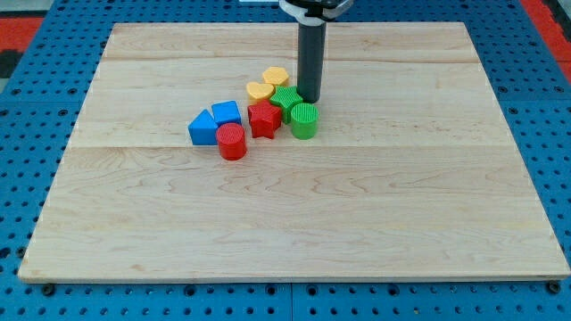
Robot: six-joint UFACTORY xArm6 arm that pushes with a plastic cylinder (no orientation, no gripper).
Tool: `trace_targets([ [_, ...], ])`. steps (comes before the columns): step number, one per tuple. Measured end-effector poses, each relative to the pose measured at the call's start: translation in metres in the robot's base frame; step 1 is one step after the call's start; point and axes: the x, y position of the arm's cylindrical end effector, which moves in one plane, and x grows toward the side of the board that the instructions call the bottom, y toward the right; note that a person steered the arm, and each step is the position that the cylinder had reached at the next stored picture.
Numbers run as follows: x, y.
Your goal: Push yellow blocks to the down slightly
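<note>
Two yellow blocks sit at the top of a cluster near the board's middle: a yellow hexagon (pixel 276 77) and a yellow heart-like block (pixel 260 91) just below-left of it. My tip (pixel 309 98) stands just right of the yellow hexagon, against the green star-like block (pixel 286 98). Below it is a green cylinder (pixel 304 120). A red star-like block (pixel 264 119) sits left of the green cylinder, under the yellow blocks.
A red cylinder (pixel 232 141), a blue block (pixel 227 113) and a blue triangular block (pixel 202 129) form the cluster's left side. The wooden board (pixel 294 223) lies on a blue pegboard surface (pixel 27 107).
</note>
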Motion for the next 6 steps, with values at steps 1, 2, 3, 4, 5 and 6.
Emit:
trace_targets([
  [1,-0.032,0.019],
  [2,-0.055,0.002],
  [3,-0.060,-0.047],
  [4,-0.040,-0.066],
  [5,-0.029,-0.067],
  [6,-0.029,-0.068],
])
